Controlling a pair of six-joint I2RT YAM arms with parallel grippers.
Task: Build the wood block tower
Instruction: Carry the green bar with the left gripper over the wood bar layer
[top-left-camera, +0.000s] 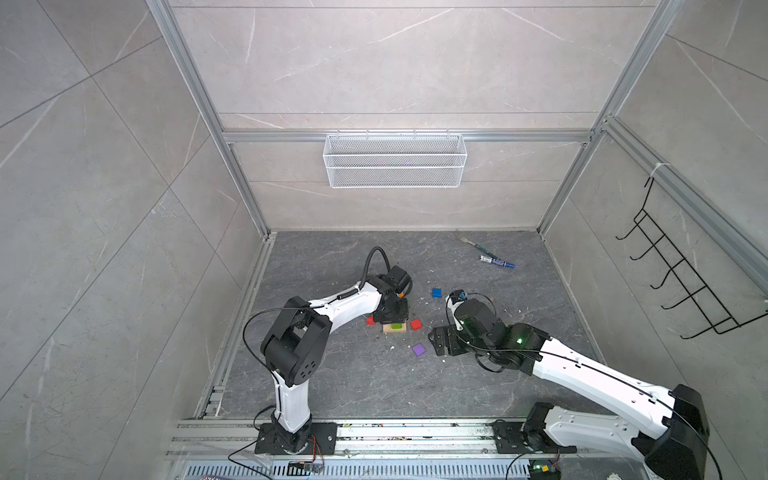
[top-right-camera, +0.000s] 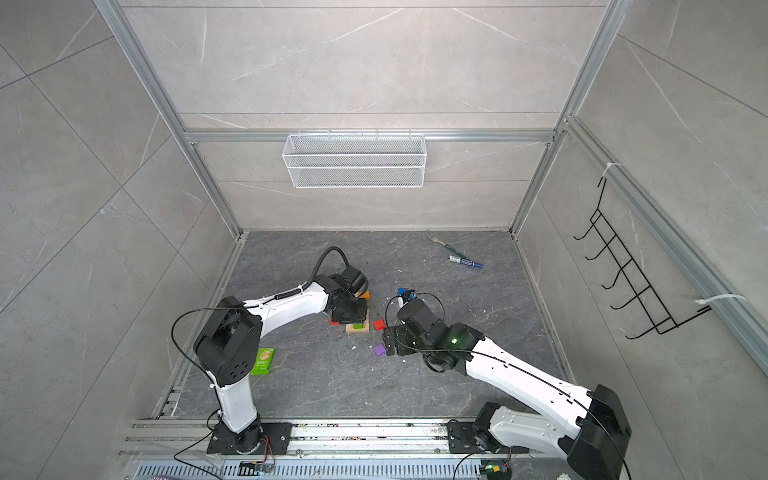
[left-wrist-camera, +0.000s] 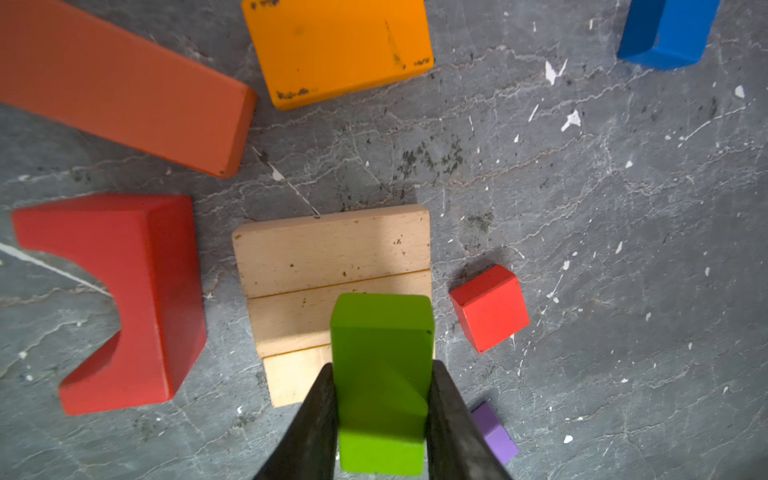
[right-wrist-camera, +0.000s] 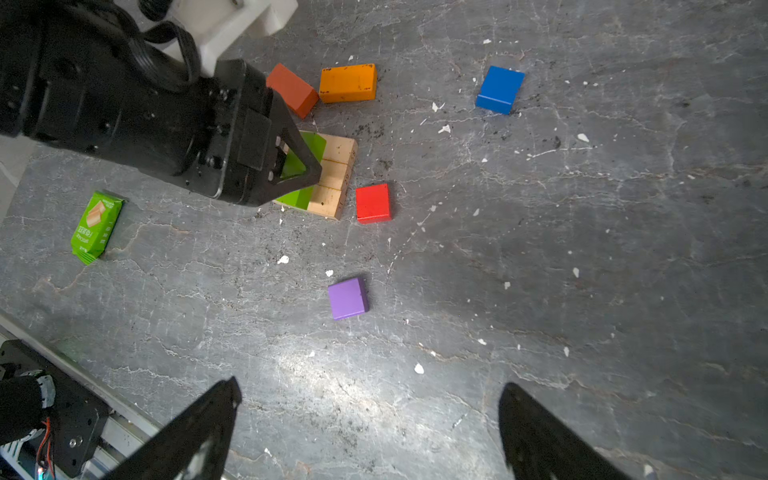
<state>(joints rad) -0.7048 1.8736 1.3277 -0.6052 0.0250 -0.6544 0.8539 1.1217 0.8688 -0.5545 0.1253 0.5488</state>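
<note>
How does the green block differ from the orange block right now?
The green block is clamped in the left gripper over the tan bars; the orange block lies free on the table, apart from them. Orange's edges are visibly chipped; green's paint looks nearly clean. Both are painted rectangular blocks.

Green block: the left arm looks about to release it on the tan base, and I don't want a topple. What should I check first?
1. Grip: left jaws clamp the green block on both sides: ok.
2. Green block over the tan base: ok.
3. Block seated flat and centred, not hovering: cannot tell.
4. Red cube apart from the base: ok.
5. Other arm: right jaws open, empty, away from the base: ok.
6. Orange block lying free for the next pick: ok.
</note>
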